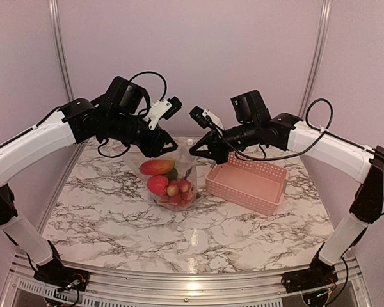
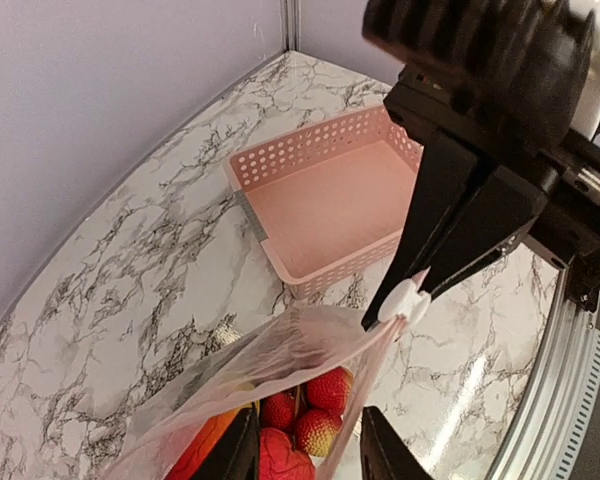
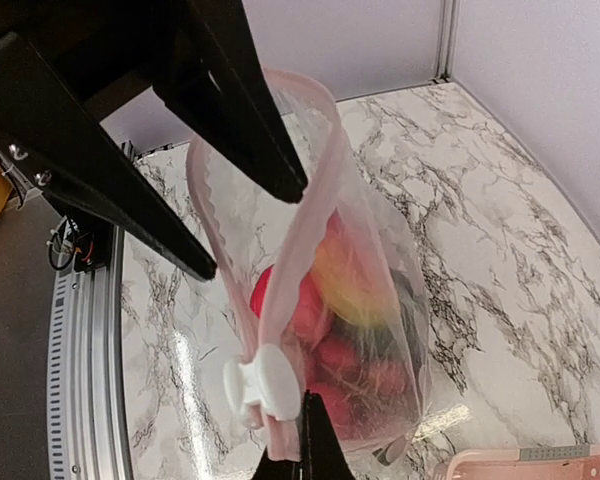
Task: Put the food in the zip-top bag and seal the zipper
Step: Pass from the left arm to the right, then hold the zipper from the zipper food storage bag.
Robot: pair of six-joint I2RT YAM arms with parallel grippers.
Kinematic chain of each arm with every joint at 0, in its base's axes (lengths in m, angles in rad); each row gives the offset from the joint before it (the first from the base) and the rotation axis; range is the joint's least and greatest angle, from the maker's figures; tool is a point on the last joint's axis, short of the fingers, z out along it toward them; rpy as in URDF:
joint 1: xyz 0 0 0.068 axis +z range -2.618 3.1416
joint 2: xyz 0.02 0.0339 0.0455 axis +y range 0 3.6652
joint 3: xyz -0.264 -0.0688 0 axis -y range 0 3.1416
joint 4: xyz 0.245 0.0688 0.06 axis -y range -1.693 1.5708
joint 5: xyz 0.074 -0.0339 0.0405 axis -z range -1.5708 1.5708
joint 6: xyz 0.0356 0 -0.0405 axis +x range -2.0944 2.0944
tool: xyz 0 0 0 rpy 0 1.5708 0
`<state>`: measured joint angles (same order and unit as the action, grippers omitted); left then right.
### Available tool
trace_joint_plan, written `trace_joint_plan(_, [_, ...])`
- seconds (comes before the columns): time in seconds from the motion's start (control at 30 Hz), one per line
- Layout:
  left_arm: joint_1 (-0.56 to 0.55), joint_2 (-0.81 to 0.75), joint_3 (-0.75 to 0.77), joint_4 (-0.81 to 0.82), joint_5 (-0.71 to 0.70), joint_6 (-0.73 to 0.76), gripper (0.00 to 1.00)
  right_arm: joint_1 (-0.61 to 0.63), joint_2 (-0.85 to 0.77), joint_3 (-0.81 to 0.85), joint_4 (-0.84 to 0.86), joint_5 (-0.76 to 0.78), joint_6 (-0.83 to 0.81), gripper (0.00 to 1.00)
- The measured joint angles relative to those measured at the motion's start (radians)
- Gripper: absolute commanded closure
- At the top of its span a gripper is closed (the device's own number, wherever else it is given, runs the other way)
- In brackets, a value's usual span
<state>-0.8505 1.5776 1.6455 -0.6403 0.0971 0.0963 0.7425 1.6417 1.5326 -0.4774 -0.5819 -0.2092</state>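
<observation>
The zip-top bag (image 1: 169,182) hangs just above the marble at centre, clear with a pink zipper strip (image 3: 305,250) along its mouth. Inside lies the food: an orange-red mango shape (image 1: 157,167) and red-pink berries (image 2: 330,390). My right gripper (image 3: 302,430) is shut on the strip's end beside a white slider (image 3: 265,385). My left gripper (image 2: 308,425) is open, one finger on each side of the bag's upper part, with the plastic loose between them. In the top view the left gripper (image 1: 168,148) and right gripper (image 1: 197,152) meet over the bag's mouth.
A pink slotted basket (image 1: 240,195) stands right of the bag and holds nothing. It also shows in the left wrist view, where the basket (image 2: 330,262) lies beyond the bag. Walls close the table at back and left.
</observation>
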Motion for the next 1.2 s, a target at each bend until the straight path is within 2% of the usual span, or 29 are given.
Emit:
trace_joint_plan(0.13, [0.000,-0.020,0.047,0.066,0.000,0.001,0.49,0.000,-0.011,0.000,-0.011,0.000,0.000,1.00])
trace_joint_plan(0.57, [-0.036,0.020,0.072,0.135,0.117,0.048,0.46,0.006,-0.058,-0.013,-0.059,0.001,0.007,1.00])
trace_joint_plan(0.73, [-0.039,0.043,0.072,0.151,0.136,0.066,0.51,0.006,-0.068,-0.013,-0.071,-0.001,0.007,1.00])
trace_joint_plan(0.97, [-0.041,0.069,0.072,0.168,0.153,0.107,0.52,0.006,-0.071,-0.013,-0.086,-0.006,0.006,1.00])
trace_joint_plan(1.07, [-0.042,0.072,0.071,0.174,0.159,0.123,0.59,0.006,-0.071,-0.013,-0.093,-0.014,0.006,1.00])
trace_joint_plan(1.2, [-0.045,0.073,0.069,0.183,0.177,0.140,0.73,0.006,-0.073,-0.015,-0.102,-0.015,0.006,1.00])
